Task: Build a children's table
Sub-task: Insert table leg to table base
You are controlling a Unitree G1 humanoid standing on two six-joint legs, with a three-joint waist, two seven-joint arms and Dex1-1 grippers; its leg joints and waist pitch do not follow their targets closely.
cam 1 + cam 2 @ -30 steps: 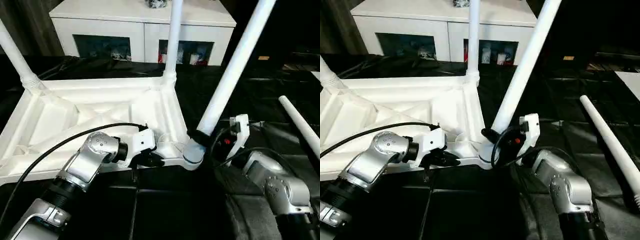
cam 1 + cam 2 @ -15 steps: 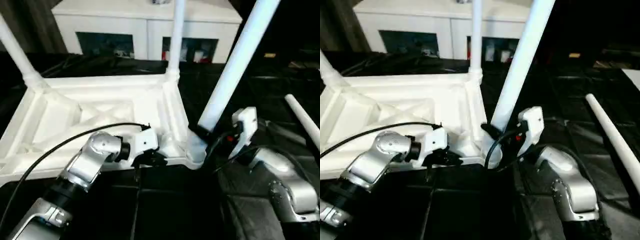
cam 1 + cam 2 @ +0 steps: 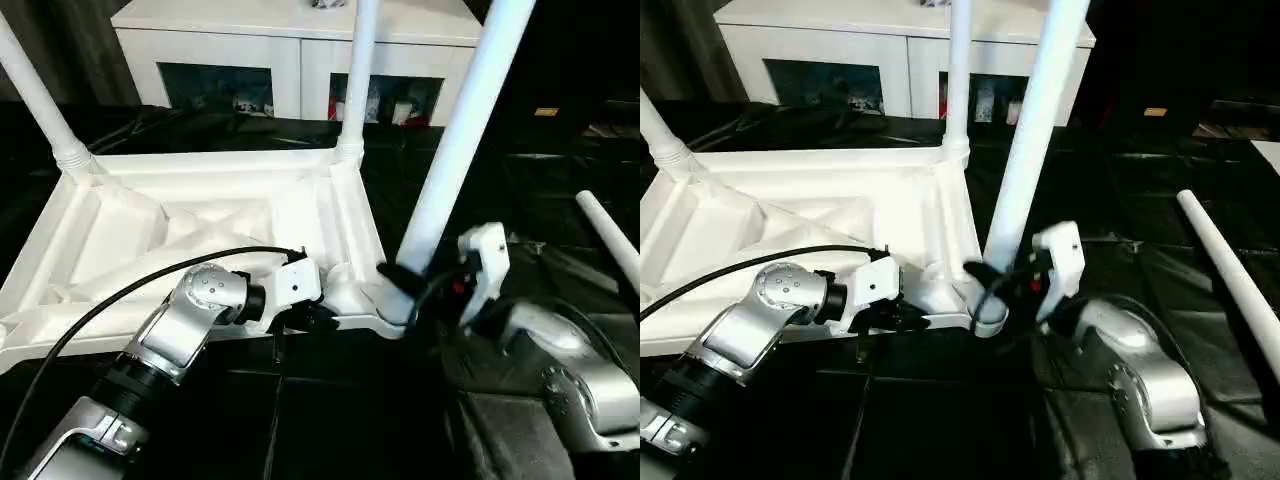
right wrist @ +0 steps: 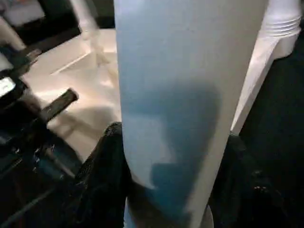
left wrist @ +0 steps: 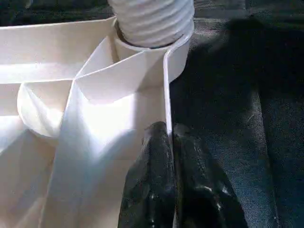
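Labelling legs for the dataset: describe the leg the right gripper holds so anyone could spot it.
Start at the upturned white tabletop on the dark floor. At its near right corner a white leg leans away to the right, the right gripper clamped at its base. The two far legs stand seated; a fourth lies loose.

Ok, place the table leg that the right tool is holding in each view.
Left eye view: the leg slants up from the near right corner socket.
Right eye view: centre, same slant.
Left wrist view: its ribbed end sits in the socket.
Right wrist view: close up, between the black fingers.
Shared landmark: the tabletop.
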